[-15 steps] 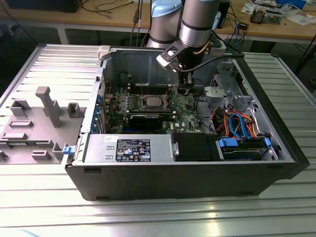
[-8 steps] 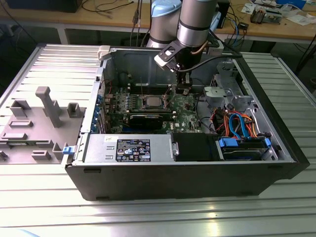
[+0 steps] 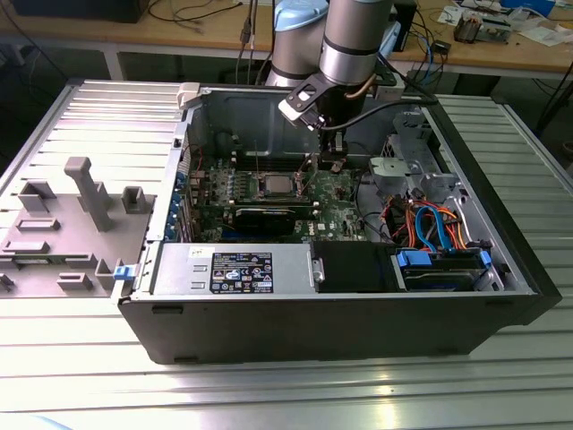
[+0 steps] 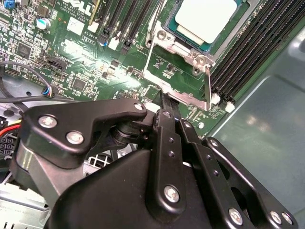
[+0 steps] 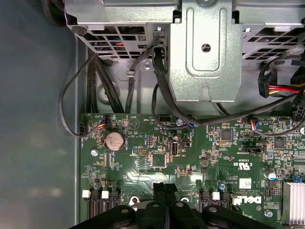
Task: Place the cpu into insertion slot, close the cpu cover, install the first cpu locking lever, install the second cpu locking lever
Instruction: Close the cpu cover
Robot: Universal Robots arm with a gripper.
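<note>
The chip (image 4: 205, 16) lay seated beside its open metal cover (image 4: 190, 53) on the board (image 4: 86, 57). The pincer (image 4: 167, 102) was narrowed, fingers (image 4: 167, 138) together, empty, its tip at the cover's edge beside a thin lever (image 4: 208, 83). Judged risk: the tip slipping off and scratching the board.

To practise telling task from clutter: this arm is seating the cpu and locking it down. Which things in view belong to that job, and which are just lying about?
Job in hand:
cpu
cpu cover
locking lever
gripper

Lying about:
coin battery
memory slots
black cables
metal drive cage
</note>
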